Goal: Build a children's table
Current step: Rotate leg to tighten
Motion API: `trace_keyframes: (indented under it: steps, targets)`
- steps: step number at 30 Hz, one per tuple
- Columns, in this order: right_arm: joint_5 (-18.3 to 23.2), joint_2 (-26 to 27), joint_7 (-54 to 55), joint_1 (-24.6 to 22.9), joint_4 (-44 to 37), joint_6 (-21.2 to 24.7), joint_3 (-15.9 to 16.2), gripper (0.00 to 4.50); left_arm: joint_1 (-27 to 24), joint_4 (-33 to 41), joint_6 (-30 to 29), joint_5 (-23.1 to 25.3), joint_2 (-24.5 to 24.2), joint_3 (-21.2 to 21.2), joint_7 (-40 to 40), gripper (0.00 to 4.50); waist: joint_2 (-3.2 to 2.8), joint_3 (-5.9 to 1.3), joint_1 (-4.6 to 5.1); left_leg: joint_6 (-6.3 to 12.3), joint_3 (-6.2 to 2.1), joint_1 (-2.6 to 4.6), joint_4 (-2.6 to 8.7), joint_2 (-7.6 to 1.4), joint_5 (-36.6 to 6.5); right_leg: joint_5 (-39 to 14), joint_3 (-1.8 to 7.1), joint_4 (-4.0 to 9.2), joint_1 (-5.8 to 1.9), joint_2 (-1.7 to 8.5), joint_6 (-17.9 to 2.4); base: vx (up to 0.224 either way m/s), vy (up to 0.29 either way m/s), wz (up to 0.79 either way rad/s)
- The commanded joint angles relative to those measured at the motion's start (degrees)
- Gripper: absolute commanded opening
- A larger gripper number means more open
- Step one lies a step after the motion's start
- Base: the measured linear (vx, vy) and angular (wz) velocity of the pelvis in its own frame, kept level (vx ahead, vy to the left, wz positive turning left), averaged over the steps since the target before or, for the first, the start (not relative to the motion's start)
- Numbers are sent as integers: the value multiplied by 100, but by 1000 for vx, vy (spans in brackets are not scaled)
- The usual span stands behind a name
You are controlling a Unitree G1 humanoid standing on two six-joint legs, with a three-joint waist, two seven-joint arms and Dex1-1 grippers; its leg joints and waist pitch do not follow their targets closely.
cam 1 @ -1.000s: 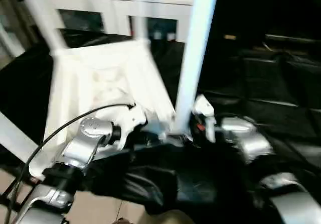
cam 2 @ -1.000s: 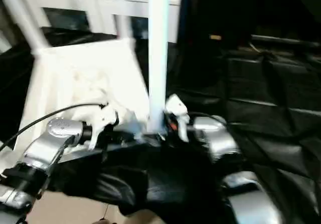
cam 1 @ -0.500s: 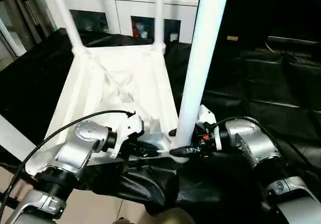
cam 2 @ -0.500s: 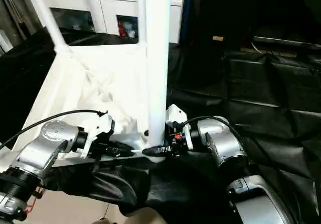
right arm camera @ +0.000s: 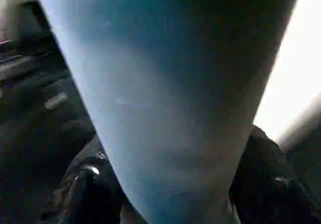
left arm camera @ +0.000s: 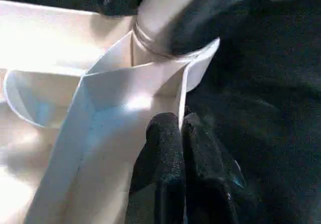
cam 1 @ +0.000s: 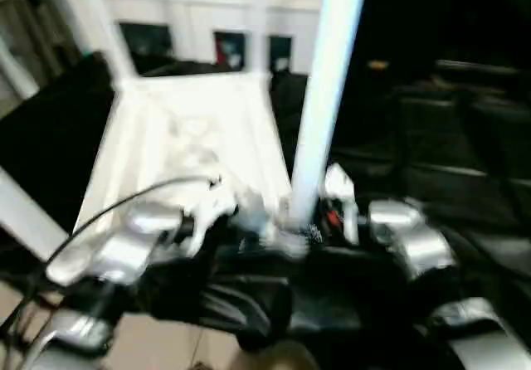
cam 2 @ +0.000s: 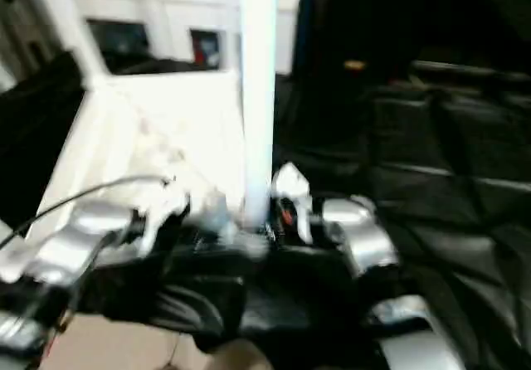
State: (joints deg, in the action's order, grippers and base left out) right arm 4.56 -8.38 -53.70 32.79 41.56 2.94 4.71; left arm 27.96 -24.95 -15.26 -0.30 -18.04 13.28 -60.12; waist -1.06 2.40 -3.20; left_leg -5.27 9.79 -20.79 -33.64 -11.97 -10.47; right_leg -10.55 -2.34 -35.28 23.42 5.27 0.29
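The children's table lies upside down on black cloth, its white ribbed tabletop (cam 1: 191,129) facing up with legs standing in the corner sockets. The near-right leg (cam 1: 323,96) rises straight in front of me. My right gripper (cam 1: 303,233) holds that leg near its socket; in the right wrist view the leg (right arm camera: 170,83) sits between both black fingers (right arm camera: 90,189). My left gripper (left arm camera: 181,128) is shut on the thin rim wall (left arm camera: 180,98) of the tabletop beside that corner socket (left arm camera: 155,38).
Two more legs stand at the far corners (cam 1: 99,21) (cam 1: 255,21), and another leg (cam 1: 21,212) crosses at near left. A white cabinet with glass doors (cam 1: 207,13) stands behind. Black cloth (cam 1: 448,138) covers the surface to the right.
The right gripper's fingers have drawn in around the near-right leg. The left gripper keeps its hold on the rim. The head camera has shifted slightly.
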Motion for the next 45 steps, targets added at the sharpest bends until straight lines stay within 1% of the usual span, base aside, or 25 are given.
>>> trace_keyframes:
  steps: [1,2,3,5,8,11,12,14,17,19,21,23,27,30,32,33,34,35,37,38,39,40,42,43,45]
  targets:
    - [-37,557,561,51,387,225,303,233,258,-12,-67,-32,436,88,632,0,29,-268,-3,-104,-2,25,482,-34,-1769,-2263,128,525,-240,210,-994,0,0,0]
    - [-67,630,807,92,473,224,269,230,291,-54,-96,-11,513,76,776,0,36,-293,32,-102,-18,3,480,-28,-1765,-2277,124,515,-272,217,-955,0,0,0]
    - [-118,775,1366,206,684,247,180,230,370,-147,-153,36,683,48,1095,0,16,-282,50,-72,-17,-1,482,-32,-1761,-2196,128,528,-256,213,-956,0,0,0]
    - [-196,974,1989,383,983,282,72,229,484,-280,-239,146,955,-1,1592,0,27,-281,92,-54,-7,18,471,-12,-1822,-2226,125,546,-240,200,-979,0,0,0]
    - [-301,1161,2258,517,1179,220,55,229,561,-377,-247,304,1216,13,1975,0,22,-297,82,14,5,34,458,-16,-1779,-2122,131,557,-231,196,-997,0,0,0]
    - [-383,1222,2235,538,1211,73,80,229,534,-350,-198,340,1301,70,1958,0,25,-314,68,109,16,11,455,-23,-1616,-1707,131,531,-261,190,-1088,0,0,0]
    - [-372,1236,2190,545,1221,6,67,253,510,-322,-156,332,1311,118,1908,0,15,-315,61,146,21,10,454,-22,-1578,-1578,129,525,-263,185,-1133,0,0,0]
    - [-295,1235,2074,565,1259,-56,29,267,452,-243,-111,290,1288,194,1775,0,12,-315,63,170,18,4,456,-25,-1567,-1513,125,513,-271,185,-1174,0,0,0]
    - [-283,1207,2018,600,1309,-108,13,299,414,-211,-48,292,1246,215,1663,0,-7,-298,81,152,13,11,473,-25,-1761,-1732,118,541,-262,184,-1153,0,0,0]
    - [-300,1029,1746,621,1228,-221,48,316,351,-131,21,242,1067,233,1339,0,-7,-304,93,142,0,3,481,-28,-1848,-1831,117,544,-269,192,-1119,0,0,0]
    - [-244,878,1271,619,1138,-243,84,316,308,-62,87,184,940,226,1059,0,-2,-313,99,186,2,-6,479,-32,-1776,-1682,121,529,-277,191,-1153,0,0,0]
    - [-243,700,785,586,1026,-346,198,316,281,2,91,131,809,231,825,0,-17,-328,84,242,13,14,463,-44,-1662,-1424,125,510,-280,194,-1267,0,0,0]
    - [-121,365,-265,491,725,-337,392,316,198,164,178,-39,510,268,199,0,-25,-354,52,437,34,-4,423,-55,-1170,-460,115,409,-321,177,-1581,0,0,0]
    - [-94,157,-848,427,562,-332,508,316,135,277,208,-134,323,284,-178,0,-23,-366,-3,556,56,8,393,-66,-965,-147,104,363,-330,176,-1723,0,0,0]
    - [-89,62,-1151,393,483,-306,556,316,112,300,252,-134,231,293,-337,0,-20,-355,-40,578,62,10,396,-73,-1024,-248,99,370,-328,175,-1736,0,0,0]
    - [-114,-153,-1707,300,308,-285,737,316,82,322,286,-147,65,309,-594,0,-18,-347,-53,568,67,17,402,-76,-1081,-339,101,377,-318,171,-1735,0,0,0]
    - [-125,-235,-1909,263,242,-281,809,316,74,326,310,-156,5,314,-686,0,-16,-349,-69,561,59,20,403,-79,-1093,-373,98,378,-328,173,-1722,0,0,0]
    - [-128,-351,-2173,210,138,-257,904,316,66,334,332,-185,-78,310,-819,0,-21,-340,-92,570,66,31,405,-87,-1151,-444,106,386,-310,171,-1694,0,0,0]
    - [-78,-460,-2450,155,-6,-164,959,316,55,367,327,-244,-205,311,-1027,0,-25,-333,-145,509,66,36,420,-93,-1216,-583,115,390,-300,179,-1663,0,0,0]
    - [-50,-504,-2569,131,-91,-102,983,316,44,388,327,-280,-278,306,-1144,0,0,-331,-154,490,70,43,424,-93,-1249,-645,118,398,-293,178,-1647,0,0,0]
    - [-27,-542,-2671,108,-168,-53,1005,316,33,405,338,-314,-340,304,-1248,0,-13,-328,-179,439,62,55,435,-97,-1307,-779,123,401,-287,182,-1614,0,0,0]
    - [-9,-578,-2750,84,-235,-22,1033,316,17,434,356,-354,-400,303,-1364,0,-2,-319,-177,418,63,52,442,-95,-1336,-843,125,412,-286,181,-1594,0,0,0]
    - [26,-625,-2874,55,-311,41,1071,316,-8,496,335,-431,-477,293,-1515,0,-13,-326,-186,335,51,50,452,-101,-1369,-926,131,404,-289,191,-1537,0,0,0]
    - [39,-645,-2927,42,-344,70,1089,291,-19,519,316,-461,-507,294,-1576,0,-11,-330,-182,329,56,48,447,-97,-1328,-850,134,402,-286,187,-1552,0,0,0]
    - [55,-670,-2989,26,-388,105,1110,281,-30,542,295,-492,-540,297,-1649,0,-11,-335,-181,330,53,44,446,-94,-1253,-739,129,391,-291,184,-1572,0,0,0]
